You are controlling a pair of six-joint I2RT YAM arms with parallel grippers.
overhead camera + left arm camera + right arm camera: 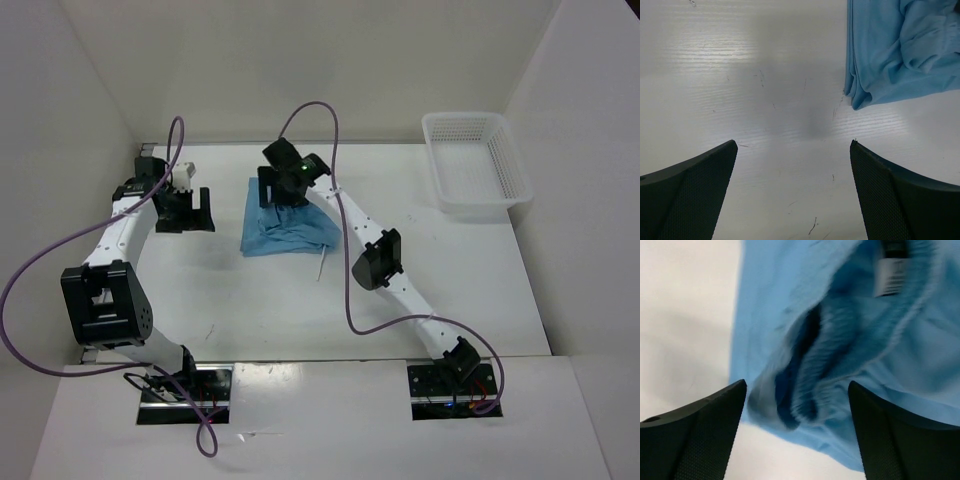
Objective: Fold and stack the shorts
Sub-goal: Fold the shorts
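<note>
Right jaws spread above the shorts [290, 232] — left jaws spread beside them.

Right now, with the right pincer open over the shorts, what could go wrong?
The right pincer hangs over the bunched waistband of the shorts; closing there may catch one layer and pull the fold apart. The drawstring trails onto the table and could snag. The left pincer is off the cloth, so nothing pins it.

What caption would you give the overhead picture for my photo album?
Right gripper open above the light blue shorts, left gripper open beside them, white basket in the far corner.
</note>
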